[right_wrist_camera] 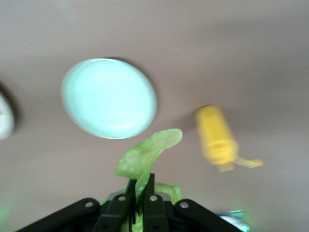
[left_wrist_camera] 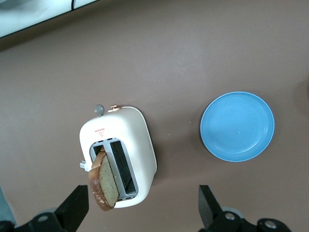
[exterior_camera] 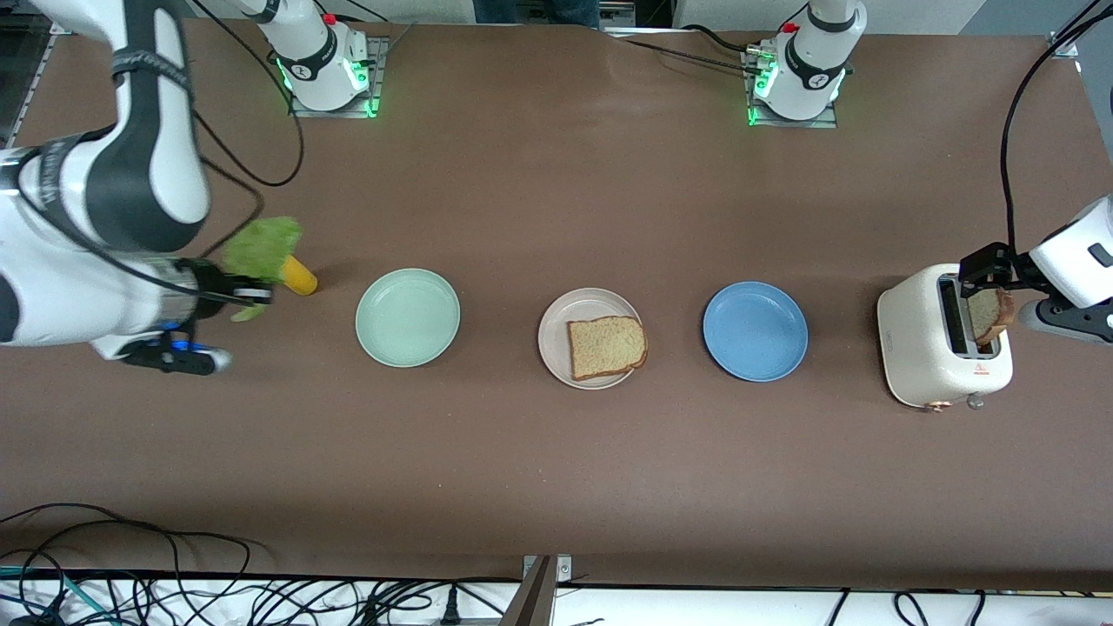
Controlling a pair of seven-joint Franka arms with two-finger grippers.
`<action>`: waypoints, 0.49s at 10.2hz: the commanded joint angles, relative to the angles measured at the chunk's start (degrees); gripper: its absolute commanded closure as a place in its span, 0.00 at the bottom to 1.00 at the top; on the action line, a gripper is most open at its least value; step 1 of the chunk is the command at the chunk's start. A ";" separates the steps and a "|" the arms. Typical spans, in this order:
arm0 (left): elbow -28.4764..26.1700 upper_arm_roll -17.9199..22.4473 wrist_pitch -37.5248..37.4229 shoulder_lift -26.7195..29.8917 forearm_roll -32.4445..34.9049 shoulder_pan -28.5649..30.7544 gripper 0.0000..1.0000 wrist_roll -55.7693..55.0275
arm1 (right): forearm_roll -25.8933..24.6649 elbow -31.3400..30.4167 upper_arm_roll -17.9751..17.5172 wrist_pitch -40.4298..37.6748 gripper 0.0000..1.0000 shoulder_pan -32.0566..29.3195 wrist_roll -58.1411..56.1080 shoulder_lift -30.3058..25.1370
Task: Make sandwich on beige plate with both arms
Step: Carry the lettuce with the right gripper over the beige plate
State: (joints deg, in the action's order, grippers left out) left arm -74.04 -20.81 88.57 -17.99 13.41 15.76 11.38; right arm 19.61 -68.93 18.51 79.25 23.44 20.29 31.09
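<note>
Building so far: you have 1 square slice of tan bread (exterior_camera: 607, 347) lying flat on the round pale beige plate (exterior_camera: 553, 335), midway between the other 2 plates on the brown tabletop (exterior_camera: 556, 469).
Lettuce: your right hand (right_wrist_camera: 140, 193) is clamped on the ruffled green lettuce leaf (exterior_camera: 261, 246), held up over the right arm's end of the tabletop, above the yellow bottle (exterior_camera: 301, 276) lying there.
Second slice: 1 more tan bread slice (left_wrist_camera: 103, 180) stands in a slot of the white toaster (exterior_camera: 922, 348) at the left arm's end.
Left hand: your left hand (left_wrist_camera: 142, 210) hangs over the toaster with its fingers wide apart, holding nothing.
Left to do: by my reading, lettuce onto the plated slice, then the toaster slice on top.
Count: 2 bread slices, 1 lettuce leaf, 3 plates (1 mint green plate (exterior_camera: 408, 316), 1 beige, 1 blue plate (exterior_camera: 755, 330)), 1 toaster, 1 yellow bottle, 2 arms.
</note>
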 commanded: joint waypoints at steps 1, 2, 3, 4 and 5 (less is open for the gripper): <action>-0.49 -0.37 -0.59 0.68 -0.84 0.50 0.00 -0.39 | 4.11 2.57 -0.04 8.33 1.00 8.25 18.48 3.79; -0.49 -0.37 -0.59 0.68 -0.84 0.50 0.00 -0.39 | 5.95 2.57 -0.49 13.86 1.00 10.64 25.78 5.63; -0.49 -0.37 -0.59 0.68 -0.84 0.50 0.00 -0.39 | 9.54 2.66 -2.14 20.52 1.00 11.71 32.81 7.83; -0.49 -0.37 -0.77 0.68 -0.84 0.50 0.00 -0.39 | 11.92 2.75 -4.51 27.38 1.00 11.72 38.80 9.76; -0.49 -0.37 -0.85 0.68 -0.84 0.50 0.00 -0.39 | 12.29 2.83 -6.71 32.93 1.00 11.72 43.12 11.44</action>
State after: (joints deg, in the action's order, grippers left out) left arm -74.15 -20.90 88.50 -18.00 13.41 15.86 11.38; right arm 29.50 -68.51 14.12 106.94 36.40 57.21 39.34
